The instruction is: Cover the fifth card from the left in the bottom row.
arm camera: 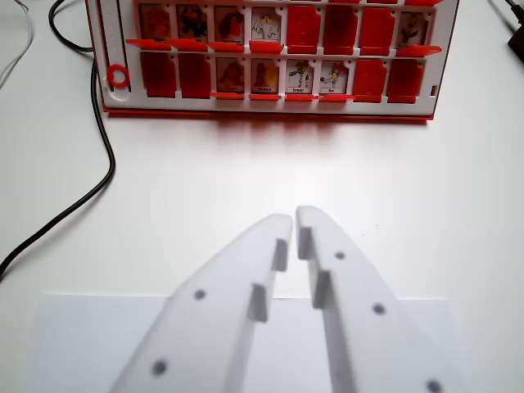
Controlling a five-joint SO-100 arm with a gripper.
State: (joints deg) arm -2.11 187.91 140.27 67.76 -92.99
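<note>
A red game board (270,106) with two rows of small flip cards stands at the top of the wrist view. In its lower row the two leftmost and two rightmost slots show plain red, and the middle ones show pictures. The fifth card from the left (300,78) shows a figure on white. My white gripper (295,217) fills the bottom centre, well short of the board and pointing toward it. Its fingers stand almost together with only a thin slit between the tips, and nothing is held.
A black cable (98,176) curves down the wrist view's left, beside the board's left edge. A white sheet of paper (74,344) lies under the gripper at the bottom. Another dark cable end (516,37) shows at the top right corner.
</note>
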